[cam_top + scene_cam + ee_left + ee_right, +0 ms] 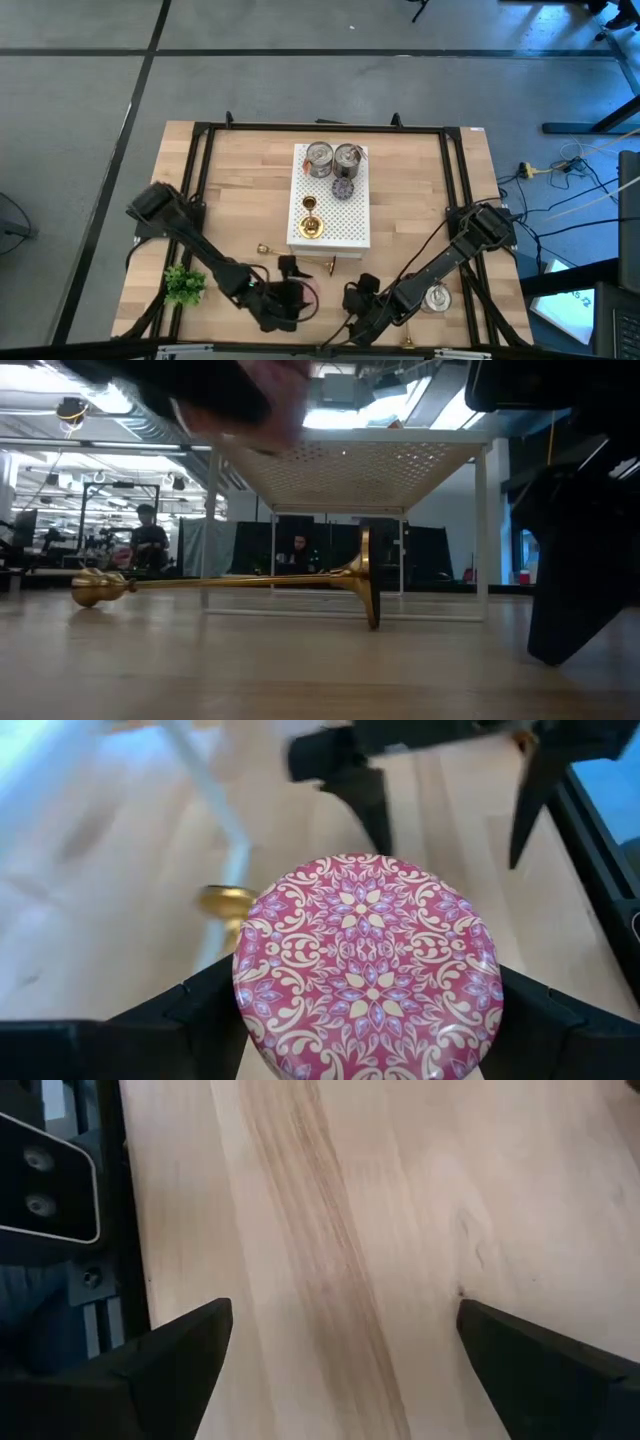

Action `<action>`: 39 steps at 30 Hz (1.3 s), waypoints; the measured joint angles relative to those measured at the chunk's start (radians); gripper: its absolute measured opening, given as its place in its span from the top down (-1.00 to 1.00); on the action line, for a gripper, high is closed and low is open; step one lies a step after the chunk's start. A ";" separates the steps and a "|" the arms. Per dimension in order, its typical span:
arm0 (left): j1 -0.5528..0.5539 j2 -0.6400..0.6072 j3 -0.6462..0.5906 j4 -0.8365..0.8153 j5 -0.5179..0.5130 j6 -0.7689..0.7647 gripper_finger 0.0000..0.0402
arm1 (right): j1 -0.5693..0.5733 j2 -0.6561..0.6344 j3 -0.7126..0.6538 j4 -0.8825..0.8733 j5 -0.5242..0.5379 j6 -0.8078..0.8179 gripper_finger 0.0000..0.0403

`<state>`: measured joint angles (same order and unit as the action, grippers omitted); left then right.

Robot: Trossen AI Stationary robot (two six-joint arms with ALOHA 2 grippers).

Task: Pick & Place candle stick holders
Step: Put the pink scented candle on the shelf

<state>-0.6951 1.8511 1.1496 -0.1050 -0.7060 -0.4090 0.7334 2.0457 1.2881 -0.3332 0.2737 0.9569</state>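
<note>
One candle stick holder point(311, 226) is seen standing on the white stand point(350, 225); two point(265, 246) point(329, 265) are left lying on the table point(420, 190). A pink patterned tin point(367, 967) is clamped in the left tool point(290, 298); the right tool point(352, 300) is held apart, empty.
</note>
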 joint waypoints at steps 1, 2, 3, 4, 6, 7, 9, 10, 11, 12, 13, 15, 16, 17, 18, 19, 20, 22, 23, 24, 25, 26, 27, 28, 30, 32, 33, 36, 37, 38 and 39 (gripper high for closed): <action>-0.007 -0.025 0.001 -0.051 -0.011 -0.021 -0.43 | 0.000 0.000 0.000 -0.002 0.004 0.000 -0.94; -0.015 -0.049 0.000 -0.115 -0.024 -0.050 -0.43 | 0.000 0.000 0.000 -0.003 0.008 -0.002 -0.94; -0.025 -0.077 -0.008 -0.173 -0.043 -0.085 -0.43 | 0.000 0.000 0.000 -0.004 0.010 -0.003 -0.94; -0.033 -0.106 -0.019 -0.230 -0.061 -0.124 -0.43 | 0.000 0.000 0.000 -0.004 0.010 -0.003 -0.94; -0.050 -0.171 -0.050 -0.345 -0.109 -0.213 -0.43 | 0.000 0.000 0.000 -0.004 0.011 -0.004 -0.94; -0.058 -0.205 -0.067 -0.399 -0.133 -0.263 -0.43 | 0.000 0.000 0.000 -0.004 0.011 -0.009 -0.94; -0.068 -0.279 -0.113 -0.490 -0.182 -0.348 -0.43 | 0.000 0.000 0.000 -0.003 0.014 -0.015 -0.94; -0.071 -0.318 -0.137 -0.523 -0.207 -0.384 -0.43 | 0.000 0.000 0.000 -0.003 0.017 -0.019 -0.94; -0.070 -0.362 -0.160 -0.540 -0.227 -0.406 -0.43 | 0.000 0.000 0.000 -0.001 0.019 -0.020 -0.94; -0.066 -0.408 -0.186 -0.553 -0.247 -0.420 -0.43 | 0.000 0.000 0.000 0.001 0.021 -0.022 -0.94; -0.057 -0.455 -0.210 -0.557 -0.267 -0.424 -0.43 | 0.000 0.000 0.000 0.003 0.023 -0.022 -0.94; -0.024 -0.550 -0.253 -0.551 -0.286 -0.403 -0.43 | -0.001 0.000 0.000 0.012 0.023 -0.031 -0.94; -0.004 -0.595 -0.271 -0.553 -0.287 -0.386 -0.43 | -0.002 0.000 0.000 0.014 0.027 -0.040 -0.94; 0.020 -0.639 -0.287 -0.552 -0.285 -0.360 -0.43 | -0.002 0.000 0.000 0.019 0.032 -0.045 -0.94; 0.048 -0.682 -0.300 -0.550 -0.272 -0.330 -0.43 | -0.002 0.000 0.000 0.020 0.035 -0.049 -0.94; 0.079 -0.720 -0.311 -0.549 -0.254 -0.299 -0.43 | -0.002 0.000 0.000 0.020 0.040 -0.049 -0.94; 0.114 -0.755 -0.321 -0.547 -0.230 -0.262 -0.43 | -0.002 0.000 0.000 0.020 0.040 -0.049 -0.94; 0.193 -0.814 -0.335 -0.500 -0.169 -0.159 -0.43 | -0.004 0.000 0.000 0.020 0.040 -0.053 -0.94; 0.236 -0.837 -0.339 -0.457 -0.122 -0.090 -0.43 | -0.006 0.000 0.000 0.020 0.040 -0.056 -0.94; 0.281 -0.856 -0.342 -0.404 -0.068 -0.024 -0.43 | -0.006 0.000 0.000 0.020 0.045 -0.056 -0.94; 0.326 -0.868 -0.342 -0.353 -0.004 0.036 -0.43 | -0.006 0.000 0.000 0.019 0.049 -0.057 -0.94; 0.371 -0.874 -0.342 -0.304 0.059 0.093 -0.43 | -0.006 0.000 0.000 0.020 0.053 -0.060 -0.94; 0.418 -0.876 -0.342 -0.262 0.120 0.144 -0.43 | -0.006 0.000 0.000 0.020 0.057 -0.060 -0.94; 0.462 -0.876 -0.342 -0.226 0.176 0.185 -0.43 | -0.006 0.000 0.000 0.020 0.059 -0.060 -0.94; 0.545 -0.865 -0.342 -0.163 0.284 0.244 -0.43 | -0.006 0.000 0.000 0.019 0.059 -0.060 -0.94; 0.612 -0.833 -0.342 -0.129 0.372 0.275 -0.43 | -0.006 0.000 0.000 0.020 0.059 -0.065 -0.94; 0.641 -0.812 -0.342 -0.128 0.400 0.286 -0.43 | -0.006 0.000 0.000 0.019 0.059 -0.067 -0.94; 0.711 -0.742 -0.343 -0.084 0.479 0.312 -0.43 | -0.003 0.000 0.000 0.007 0.059 -0.067 -0.95; 0.729 -0.718 -0.343 -0.061 0.508 0.316 -0.43 | -0.003 0.000 0.000 0.003 0.059 -0.067 -0.95; 0.747 -0.694 -0.343 -0.034 0.534 0.318 -0.43 | -0.002 0.000 0.000 0.000 0.059 -0.067 -0.95; 0.762 -0.669 -0.343 -0.006 0.556 0.324 -0.43 | -0.002 0.000 0.000 -0.001 0.059 -0.067 -0.95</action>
<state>0.0666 1.1821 0.8066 -0.1112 -0.1502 -0.0849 0.7316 2.0457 1.2881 -0.3345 0.3330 0.8902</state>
